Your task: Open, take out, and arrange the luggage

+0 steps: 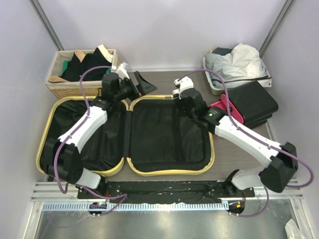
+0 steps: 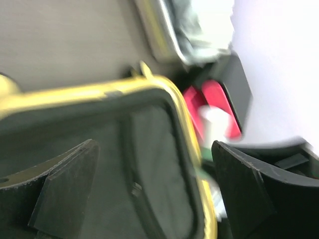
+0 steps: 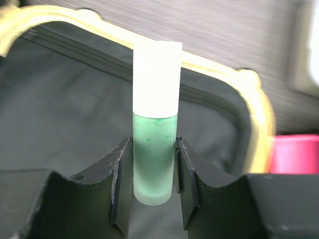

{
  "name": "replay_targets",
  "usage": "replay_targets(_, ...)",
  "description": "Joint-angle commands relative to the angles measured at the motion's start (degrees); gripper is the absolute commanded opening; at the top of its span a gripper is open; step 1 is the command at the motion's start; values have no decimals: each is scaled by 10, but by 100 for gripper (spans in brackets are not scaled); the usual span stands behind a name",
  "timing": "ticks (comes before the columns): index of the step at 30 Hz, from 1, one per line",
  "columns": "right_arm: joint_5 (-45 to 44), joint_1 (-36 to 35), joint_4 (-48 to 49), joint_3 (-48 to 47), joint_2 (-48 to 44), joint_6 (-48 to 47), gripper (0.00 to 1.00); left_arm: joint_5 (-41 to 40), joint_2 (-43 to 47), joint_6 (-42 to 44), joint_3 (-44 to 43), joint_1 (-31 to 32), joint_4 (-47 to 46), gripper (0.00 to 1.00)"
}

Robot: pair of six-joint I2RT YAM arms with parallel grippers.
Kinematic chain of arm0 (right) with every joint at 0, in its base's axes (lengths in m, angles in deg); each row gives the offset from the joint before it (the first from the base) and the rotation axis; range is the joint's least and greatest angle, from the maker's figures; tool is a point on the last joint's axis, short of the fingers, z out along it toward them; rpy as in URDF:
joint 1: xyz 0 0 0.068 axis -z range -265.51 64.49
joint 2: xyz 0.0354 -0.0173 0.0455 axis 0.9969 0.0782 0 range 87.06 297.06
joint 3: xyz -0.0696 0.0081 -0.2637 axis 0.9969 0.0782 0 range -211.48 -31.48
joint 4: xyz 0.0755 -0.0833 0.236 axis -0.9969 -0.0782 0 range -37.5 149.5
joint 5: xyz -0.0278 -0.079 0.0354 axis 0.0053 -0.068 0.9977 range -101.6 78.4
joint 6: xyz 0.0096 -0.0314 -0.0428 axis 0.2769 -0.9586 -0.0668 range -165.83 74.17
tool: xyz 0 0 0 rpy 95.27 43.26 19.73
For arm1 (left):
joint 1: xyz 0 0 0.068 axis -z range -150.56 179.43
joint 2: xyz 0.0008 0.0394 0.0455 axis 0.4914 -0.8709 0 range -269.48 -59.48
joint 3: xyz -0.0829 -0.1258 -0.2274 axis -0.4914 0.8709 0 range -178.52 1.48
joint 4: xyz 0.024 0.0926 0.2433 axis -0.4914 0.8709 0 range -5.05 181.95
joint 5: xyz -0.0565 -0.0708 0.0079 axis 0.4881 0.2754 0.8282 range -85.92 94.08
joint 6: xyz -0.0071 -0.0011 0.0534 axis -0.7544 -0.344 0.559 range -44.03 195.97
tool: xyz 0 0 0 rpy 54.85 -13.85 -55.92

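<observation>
The luggage [image 1: 167, 134] lies open flat, a pale-yellow shell with black lining in both halves. My right gripper [image 1: 178, 93] hovers over the far edge of its right half. In the right wrist view it [image 3: 153, 149] is shut on a small green bottle with a white cap [image 3: 156, 79], held upright above the lining. My left gripper [image 1: 137, 84] is at the far edge near the hinge. Its jaws [image 2: 154, 149] stand wide open with nothing between them. The luggage rim [image 2: 169, 94] and the blurred bottle [image 2: 217, 119] show beyond them.
A wicker basket [image 1: 82, 72] of dark clothes stands at the back left. A white tray [image 1: 239, 67] of pale cloth sits at the back right. In front of it is a black case with an open red box beside it, close to the luggage's right edge.
</observation>
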Motion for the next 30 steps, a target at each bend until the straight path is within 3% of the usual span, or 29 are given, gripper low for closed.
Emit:
replay_targets(1,-51,40,-88,-12,-74,-76,1,-57,38,69,-38,-47,48,100)
replay_targets(5,27,133,-202,-32,-63,-137,1,-68,44,95,-42,-46,64,99)
replay_targets(11,5,192,-257,-51,-19,-199,1,-68,39,102,-43,-47,67,99)
replay_targets(17,-16,209,-265,-64,6,-244,1,-68,38,105,-43,-46,67,100)
replay_targets(30,-65,216,-285,-58,66,-247,1,-60,34,106,-46,-47,68,100)
